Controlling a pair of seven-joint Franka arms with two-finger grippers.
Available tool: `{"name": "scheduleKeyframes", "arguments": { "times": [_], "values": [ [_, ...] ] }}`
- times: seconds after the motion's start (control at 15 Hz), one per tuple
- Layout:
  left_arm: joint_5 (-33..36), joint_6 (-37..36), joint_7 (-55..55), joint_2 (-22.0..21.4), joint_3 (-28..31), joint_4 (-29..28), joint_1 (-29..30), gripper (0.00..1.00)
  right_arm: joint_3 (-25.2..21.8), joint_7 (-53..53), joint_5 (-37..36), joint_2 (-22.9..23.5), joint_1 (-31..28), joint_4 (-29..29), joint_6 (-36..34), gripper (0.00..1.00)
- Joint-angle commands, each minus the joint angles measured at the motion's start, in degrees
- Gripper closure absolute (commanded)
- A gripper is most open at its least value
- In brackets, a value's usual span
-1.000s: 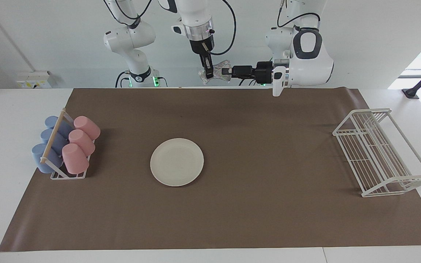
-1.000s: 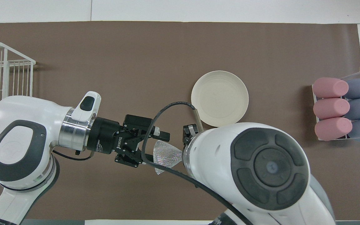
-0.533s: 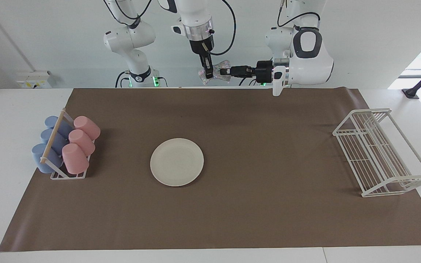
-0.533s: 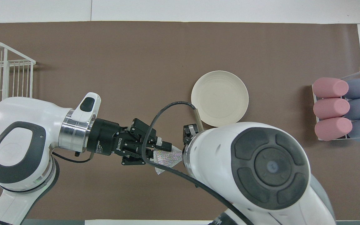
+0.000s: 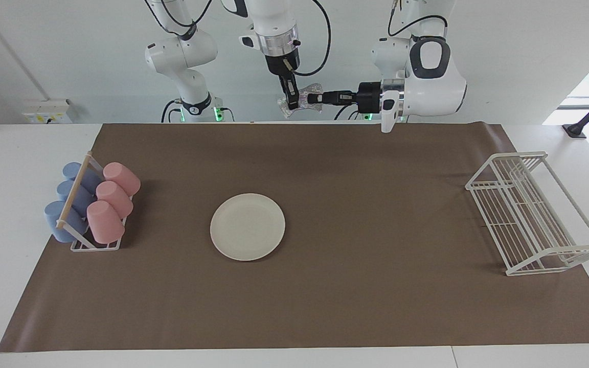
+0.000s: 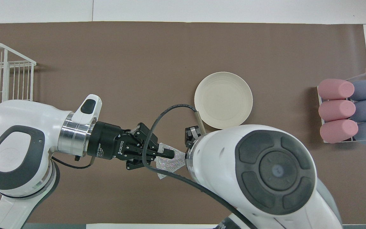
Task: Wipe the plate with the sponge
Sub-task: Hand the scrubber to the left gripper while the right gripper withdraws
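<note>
Facing view shows the soft, silvery-grey glittery mesh sponge (image 5: 302,101), light and crushable, pinched midair by the left gripper (image 5: 311,97) fingers, the right gripper (image 5: 291,104) fingers on its other edge, well above the cream-white round plate (image 5: 247,226).

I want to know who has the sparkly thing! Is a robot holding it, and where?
Both touch the sponge in mid-air. The left pincer pinches one end; the right pincer is at the other end, though its grip cannot be told.

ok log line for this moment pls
phase: handover | silvery speckled scouring sponge: midair | left gripper: shut on it | right gripper: at it | cream round plate: untouched
</note>
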Motion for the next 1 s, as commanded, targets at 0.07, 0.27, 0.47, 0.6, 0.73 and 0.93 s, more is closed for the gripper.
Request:
{"name": "scheduleKeyframes", "arguments": {
  "times": [0.07,0.27,0.47,0.6,0.73,0.93],
  "values": [
    [-0.1,1.2,-3.0,-2.3,0.9,-1.5,0.5,1.00,0.0,-11.1,-1.6,-1.6,-3.7,-0.2,-2.0,0.00],
    [4.7,3.1,-3.3,-2.0,0.9,-1.3,2.4,1.00,-0.4,-27.0,-1.7,-1.8,-6.7,-0.2,-5.9,0.00],
    [10.6,7.6,-3.2,-1.7,0.8,-1.3,4.8,1.00,-0.5,-50.1,-1.5,-1.8,-14.5,0.1,-9.3,0.00],
    [15.9,13.0,-3.3,-1.4,0.8,-1.4,5.3,1.00,-0.6,-61.1,-1.6,-1.9,-19.0,0.2,-12.2,0.00],
    [22.8,16.5,-3.2,-0.7,0.8,-1.5,5.6,1.00,-0.6,-71.9,-1.8,-1.8,-23.2,0.1,-12.7,0.00],
    [32.3,16.7,-3.1,-0.1,0.8,-0.9,9.7,1.00,-0.7,-84.7,-2.3,-1.7,-30.3,-0.1,-12.0,0.00]
  ]
}}
